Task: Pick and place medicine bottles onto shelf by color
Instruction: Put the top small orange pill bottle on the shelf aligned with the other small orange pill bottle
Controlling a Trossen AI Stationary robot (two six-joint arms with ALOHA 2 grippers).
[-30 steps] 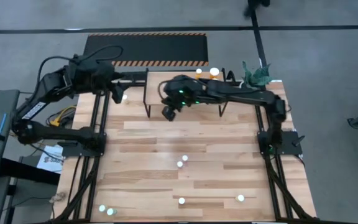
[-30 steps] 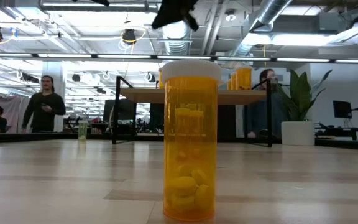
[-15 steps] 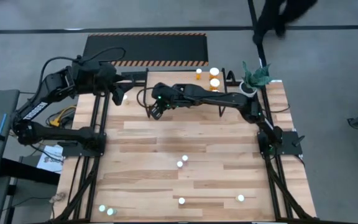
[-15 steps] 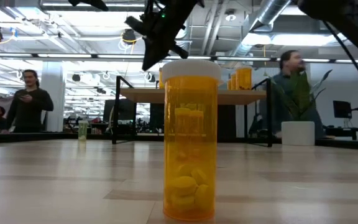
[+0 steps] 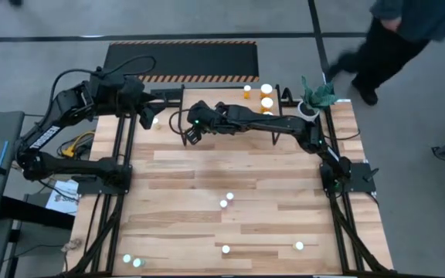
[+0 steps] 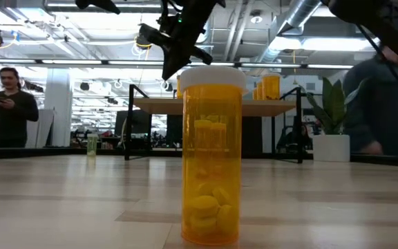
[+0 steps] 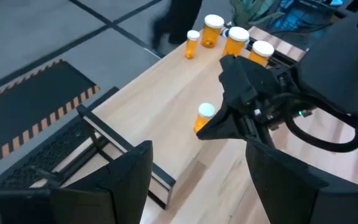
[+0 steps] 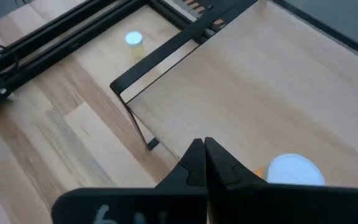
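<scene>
The shelf (image 5: 230, 96) stands at the table's far side, and several orange medicine bottles (image 7: 236, 40) stand at its right end. My right gripper (image 5: 190, 137) is shut and slants down over the shelf's left end. Just beside its fingertips, a small orange bottle with a white cap (image 7: 204, 116) stands on the shelf top (image 8: 260, 81). My left gripper (image 7: 201, 186) is open and holds nothing. It hangs above the table's far left, off the shelf's left end, where a white-capped bottle (image 8: 133, 40) stands on the table. My right gripper's shut fingers (image 8: 194, 163) point slantwise down from the table's right, close beside the small bottle's cap (image 8: 294, 171). Whether a finger touches the bottle, I cannot tell. The bottle stands upright on the shelf top.
Loose bottles stand on the table: two at the middle (image 5: 224, 204), two near the front edge (image 5: 225, 249), two at the front left corner (image 5: 132, 261). A large orange bottle (image 6: 211, 155) stands right before the low camera. A potted plant (image 5: 315, 96) is at the far right, where a person (image 5: 392, 38) walks.
My right gripper, shut throughout, has gone toward the table's left along the shelf and sunk, rolling as it went. It has moved only slowly for the last half second. A person has walked past beyond the table's far right corner.
</scene>
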